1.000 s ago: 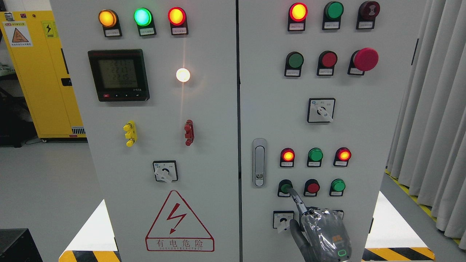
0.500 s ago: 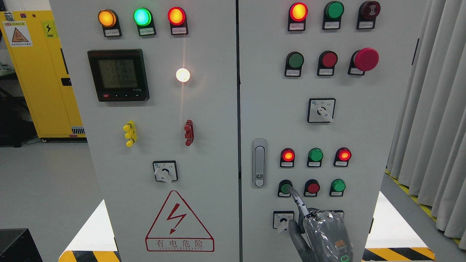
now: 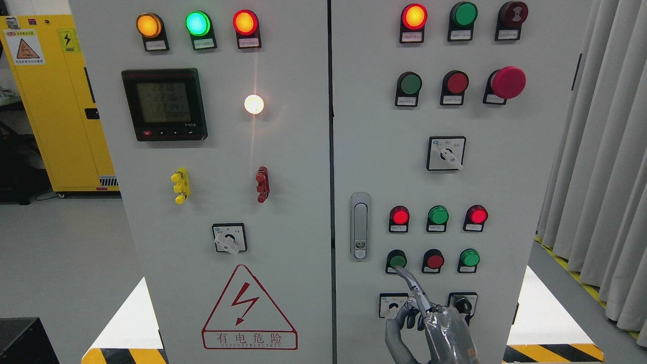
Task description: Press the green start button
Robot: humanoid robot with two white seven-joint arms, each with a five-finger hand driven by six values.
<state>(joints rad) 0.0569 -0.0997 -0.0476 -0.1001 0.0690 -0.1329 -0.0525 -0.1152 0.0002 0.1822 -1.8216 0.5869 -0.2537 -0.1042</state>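
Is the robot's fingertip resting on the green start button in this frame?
No. The right hand's index fingertip sits just below the green start button, whose face shows uncovered.

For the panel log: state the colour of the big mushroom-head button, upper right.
Red, on a black base; the mushroom-head button shows clearly in the head view.

green button (image 3: 398, 261), grey hand (image 3: 429, 326), white cabinet (image 3: 495, 192)

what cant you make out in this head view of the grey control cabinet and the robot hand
- Small white labels under the lamps: print too small to read.
- Right hand: wrist and arm cut off by the bottom edge.
- Square selector switch: its knob is partly hidden behind the hand.
- Round green start button: fingertip contact cannot be judged.
- Left hand: out of view.
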